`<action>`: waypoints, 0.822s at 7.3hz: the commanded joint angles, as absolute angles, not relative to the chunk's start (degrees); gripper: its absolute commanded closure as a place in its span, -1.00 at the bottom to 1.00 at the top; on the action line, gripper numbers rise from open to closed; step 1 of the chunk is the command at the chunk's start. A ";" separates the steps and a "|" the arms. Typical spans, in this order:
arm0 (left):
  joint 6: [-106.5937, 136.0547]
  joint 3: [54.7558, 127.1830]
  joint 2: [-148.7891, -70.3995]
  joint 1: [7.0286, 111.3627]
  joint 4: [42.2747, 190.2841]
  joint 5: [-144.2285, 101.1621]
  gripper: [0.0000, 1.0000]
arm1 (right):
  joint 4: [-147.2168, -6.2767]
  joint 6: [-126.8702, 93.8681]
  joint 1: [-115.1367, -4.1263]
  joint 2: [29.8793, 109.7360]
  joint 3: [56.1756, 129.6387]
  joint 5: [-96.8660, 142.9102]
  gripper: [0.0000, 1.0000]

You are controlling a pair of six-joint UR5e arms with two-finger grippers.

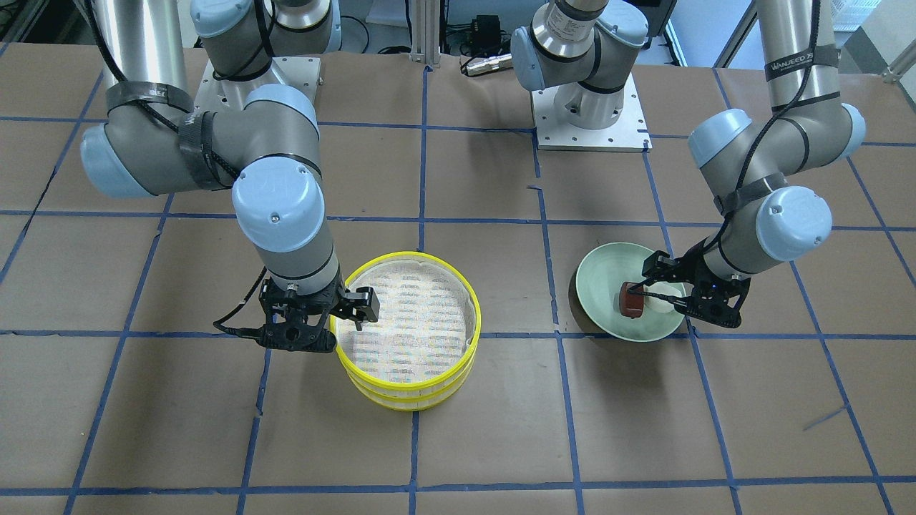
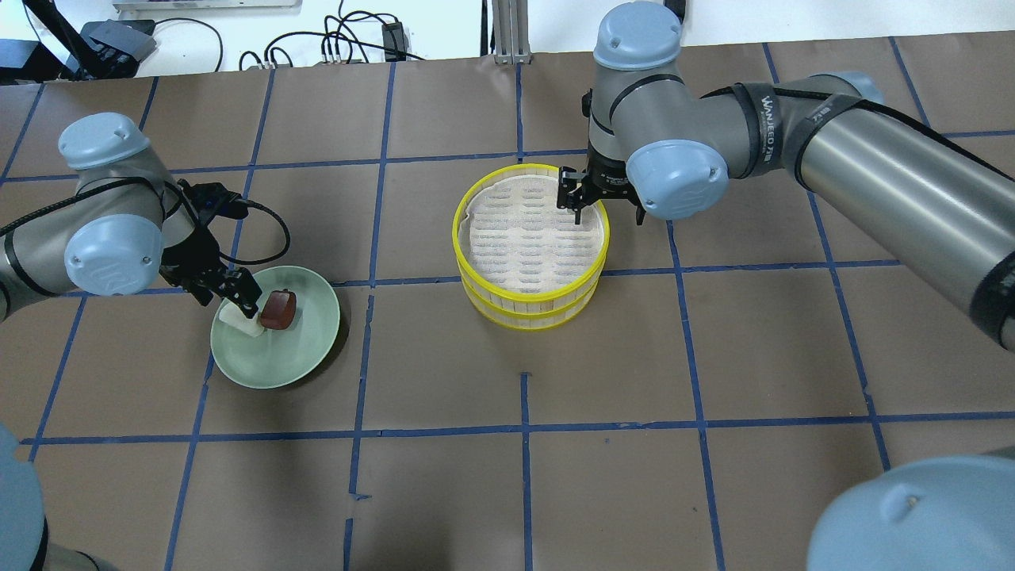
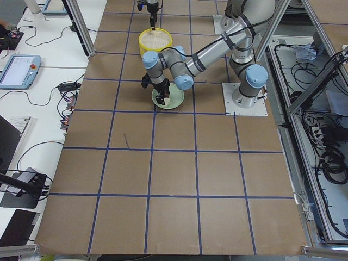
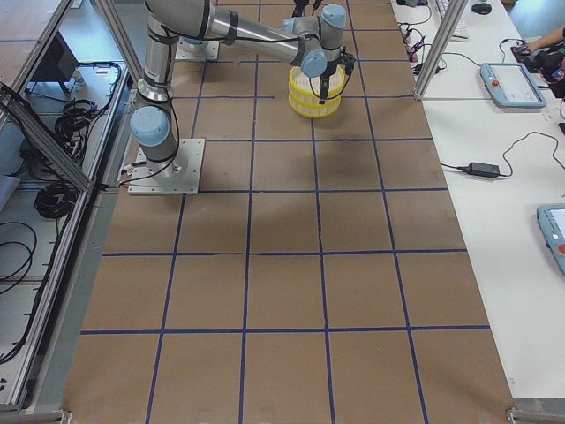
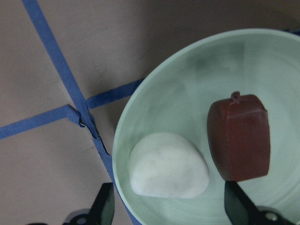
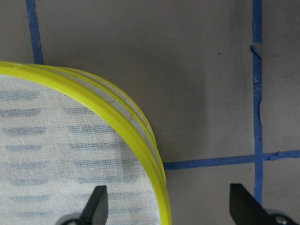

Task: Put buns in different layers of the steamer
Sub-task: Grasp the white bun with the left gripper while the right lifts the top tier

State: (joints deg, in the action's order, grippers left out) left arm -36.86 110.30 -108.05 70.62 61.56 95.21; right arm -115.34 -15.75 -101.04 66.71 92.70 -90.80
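Both buns sit on the pale green plate [image 5: 187,70]. The white bun [image 5: 168,164] and the dark reddish-brown bun [image 5: 239,138] lie side by side, just apart, well away from the steamer. The two layers are stacked: the top layer [image 2: 458,230] shows its yellow rim and pale cloth-covered slatted floor, and the lower layer [image 2: 531,321] peeks out beneath it.

Over at the plate, the left gripper [image 5: 171,206] points down with its jaws spread wide. The white bun lines up with the gap between them and the dark one sits off toward one jaw. Whether a jaw touches a bun, I can't tell. The left arm is folded tight, elbow bent and wrist curled down over the plate's edge, with a black cable looping off the wrist.

Now the right arm: it makes a long reach in from the robot's right, forearm stretched out and wrist turned straight down at the steamer's rim. The right gripper [image 6: 169,206] also has its jaws wide open and straddles the yellow rim, one jaw over the cloth floor and the other over bare worktop outside.

The worktop [image 2: 714,357] is brown paper squared off with blue tape, and each arm's base is bolted on a metal plate. Around it stand aluminium frame posts and white benches [image 3: 32,119] strewn with cables and a screen.
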 commanded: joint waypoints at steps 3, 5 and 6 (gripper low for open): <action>-36.74 110.48 -108.54 70.49 60.64 95.01 -0.24 | -111.72 -16.53 -101.07 68.37 92.81 -91.23 0.93; -36.30 110.65 -108.54 70.58 60.64 94.75 0.63 | -111.45 -16.35 -101.07 68.90 92.55 -93.06 0.96; -36.21 110.83 -108.54 70.49 60.64 94.66 0.83 | -111.18 -15.65 -101.16 69.78 92.55 -96.56 0.96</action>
